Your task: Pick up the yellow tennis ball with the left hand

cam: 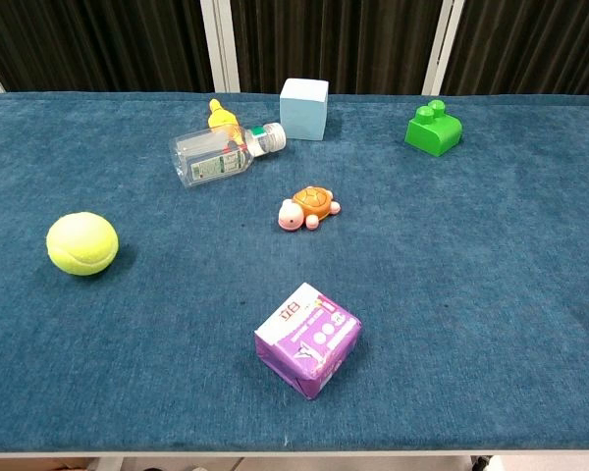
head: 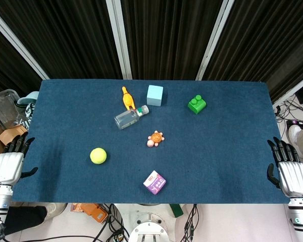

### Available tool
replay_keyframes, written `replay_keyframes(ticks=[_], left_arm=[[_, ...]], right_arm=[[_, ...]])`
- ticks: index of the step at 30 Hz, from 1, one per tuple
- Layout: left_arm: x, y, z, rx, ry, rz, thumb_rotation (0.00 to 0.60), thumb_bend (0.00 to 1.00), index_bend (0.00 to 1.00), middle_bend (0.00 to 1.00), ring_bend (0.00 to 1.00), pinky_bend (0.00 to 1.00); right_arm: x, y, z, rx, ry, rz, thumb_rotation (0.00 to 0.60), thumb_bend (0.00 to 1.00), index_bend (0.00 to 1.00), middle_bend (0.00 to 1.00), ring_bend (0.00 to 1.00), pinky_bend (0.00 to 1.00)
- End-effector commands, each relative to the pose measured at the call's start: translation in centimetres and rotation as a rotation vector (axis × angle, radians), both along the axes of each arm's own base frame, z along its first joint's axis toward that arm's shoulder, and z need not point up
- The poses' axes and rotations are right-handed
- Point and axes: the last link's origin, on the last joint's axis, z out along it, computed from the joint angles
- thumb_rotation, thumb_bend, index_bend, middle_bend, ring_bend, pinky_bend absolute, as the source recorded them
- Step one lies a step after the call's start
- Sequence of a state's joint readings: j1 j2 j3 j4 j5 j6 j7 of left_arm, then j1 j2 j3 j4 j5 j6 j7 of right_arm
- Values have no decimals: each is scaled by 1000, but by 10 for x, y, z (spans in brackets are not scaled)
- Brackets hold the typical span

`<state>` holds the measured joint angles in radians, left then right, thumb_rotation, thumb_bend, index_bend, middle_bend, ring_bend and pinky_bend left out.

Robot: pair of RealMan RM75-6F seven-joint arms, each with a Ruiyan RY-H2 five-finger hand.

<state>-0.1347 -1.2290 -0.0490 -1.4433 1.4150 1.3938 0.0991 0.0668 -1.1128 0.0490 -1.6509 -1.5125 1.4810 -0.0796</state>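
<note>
The yellow tennis ball point(head: 98, 156) point(cam: 81, 243) lies on the blue table cloth, towards the front left. My left hand point(head: 10, 162) hovers at the table's left edge, well to the left of the ball, fingers spread and holding nothing. At the right edge my right hand point(head: 289, 170) is likewise spread and empty. Neither hand shows in the chest view.
A clear plastic bottle point(head: 130, 118) lies on its side with an orange toy point(head: 127, 97) behind it. A light blue cube point(head: 154, 95), a green brick point(head: 197, 104), a toy turtle point(head: 155, 138) and a purple packet point(head: 154, 182) sit further right. Boxes point(head: 10, 135) stand beyond the left edge.
</note>
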Motion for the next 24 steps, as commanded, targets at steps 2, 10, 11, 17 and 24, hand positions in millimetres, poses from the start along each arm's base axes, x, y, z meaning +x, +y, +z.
replay_keyframes(ticks=[2,10,11,17,24], left_arm=[[0,0,0,0,0,1,600,111,124,0,0,174],[0,0,0,1,0,0,600,111,124,0,0,174],[-1,0,0,1,-1,2,600,111,124,0,0,174],[3,-1,-4,-22,-55,-2,600,111,124,0,0,174],[36,-3,-27,-147,-186,-94,600,110,124,0,0,175]], right_arm=[[0,0,0,2,0,-1,600,850,0,33,105,113],[0,0,0,2,-1,-2,600,850,0,33,105,113],[0,0,0,2,-1,-2,600,850,0,33,105,113],[1,0,-1,5,2,0,600,850,0,33,105,113],[3,-2,-5,13,2,1,600,850,0,33,105,113]])
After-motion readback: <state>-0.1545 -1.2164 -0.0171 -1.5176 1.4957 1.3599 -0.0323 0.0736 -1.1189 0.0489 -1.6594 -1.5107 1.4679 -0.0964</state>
